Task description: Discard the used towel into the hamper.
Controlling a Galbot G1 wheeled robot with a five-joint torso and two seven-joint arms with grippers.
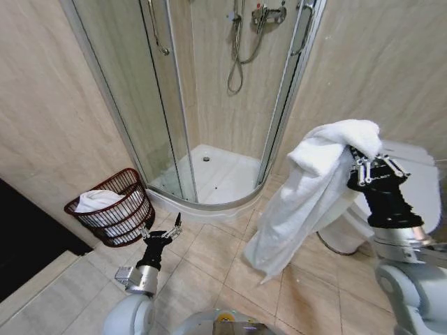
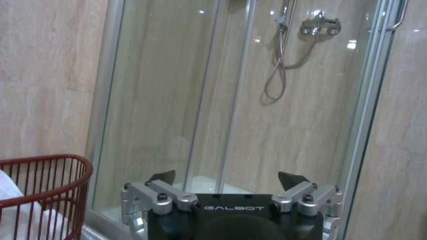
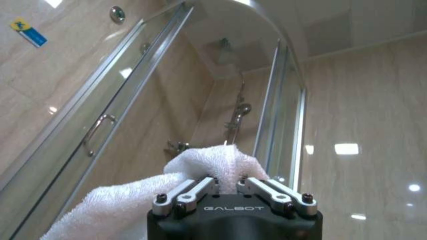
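Head view: right gripper (image 1: 361, 169) raised at right, clamps towel (image 1: 307, 192) hanging left of it; hamper (image 1: 112, 209) far left on floor. Left gripper (image 1: 165, 230) low, spread, empty, just right of hamper.
Left wrist view: left gripper (image 2: 227, 180) spread; hamper (image 2: 50, 182) beside it.
Right wrist view: right gripper (image 3: 227, 182) pinches towel (image 3: 200, 167).

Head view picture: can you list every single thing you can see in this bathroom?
towel: one, white, hanging from the right gripper
hamper: one, reddish-brown, on the floor by the left wall, white cloth inside
shower cabin: one, glass, in the corner ahead
shower hose: one, silver, on the cabin's back wall
toilet: one, white, behind the right arm
left gripper: one, black, fingers open, low beside the hamper
right gripper: one, black, raised, fingers shut on the towel
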